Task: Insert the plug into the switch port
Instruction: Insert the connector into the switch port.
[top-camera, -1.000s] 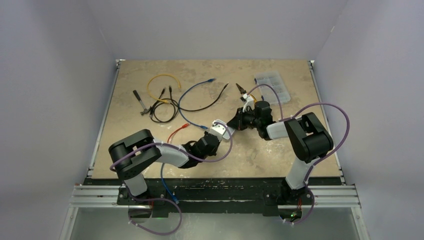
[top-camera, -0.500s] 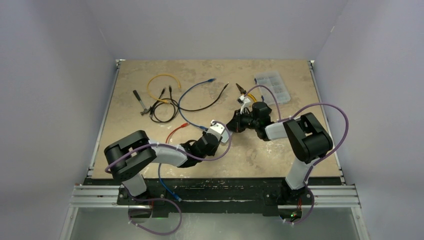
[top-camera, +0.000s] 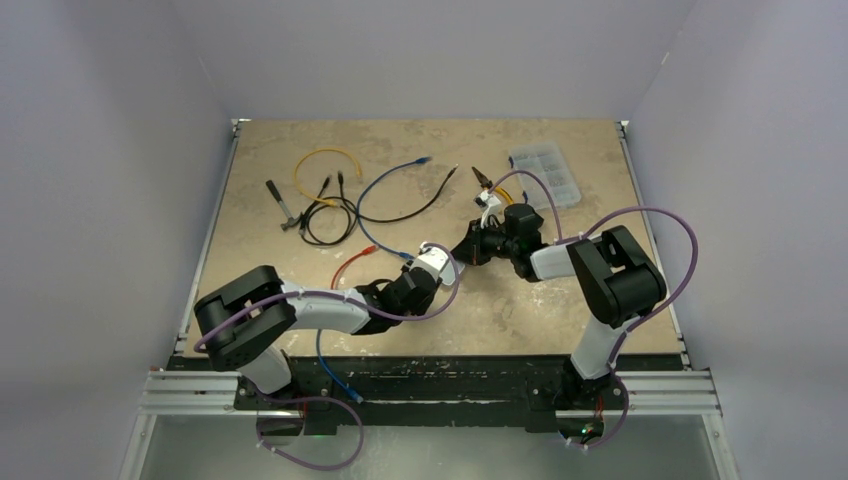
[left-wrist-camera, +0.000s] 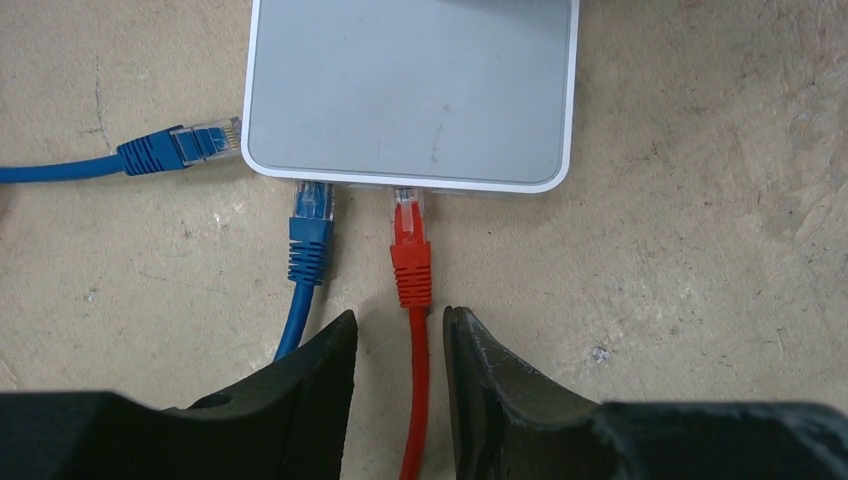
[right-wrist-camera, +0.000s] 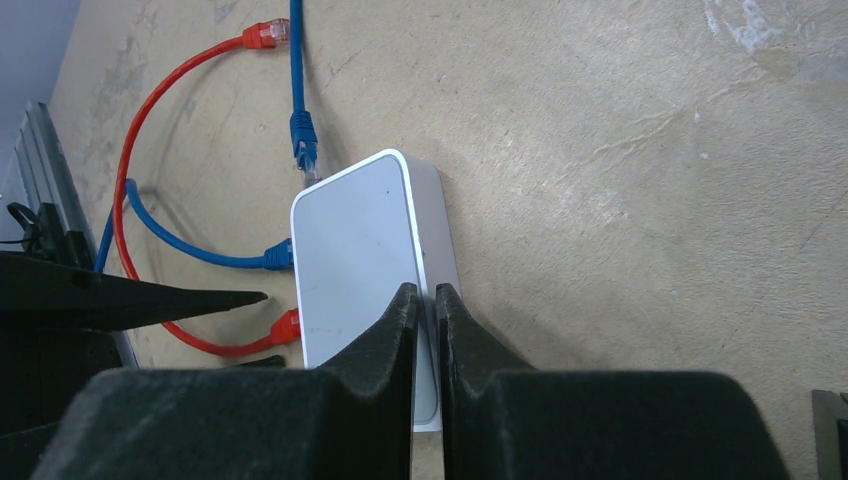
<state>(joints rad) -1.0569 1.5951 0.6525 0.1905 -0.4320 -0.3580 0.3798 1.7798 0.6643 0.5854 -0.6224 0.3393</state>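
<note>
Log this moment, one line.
left gripper: open, straddling red cable | red plug: in switch port | right gripper: shut, at switch edge

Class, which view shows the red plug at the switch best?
Left wrist: the red plug sits central and close, tip at the switch. Right wrist shows it small and side-on; top external cannot resolve it.

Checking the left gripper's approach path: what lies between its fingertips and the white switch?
In the left wrist view, only the red cable and its plug span that stretch, left gripper to switch; a blue plug sits alongside.
</note>
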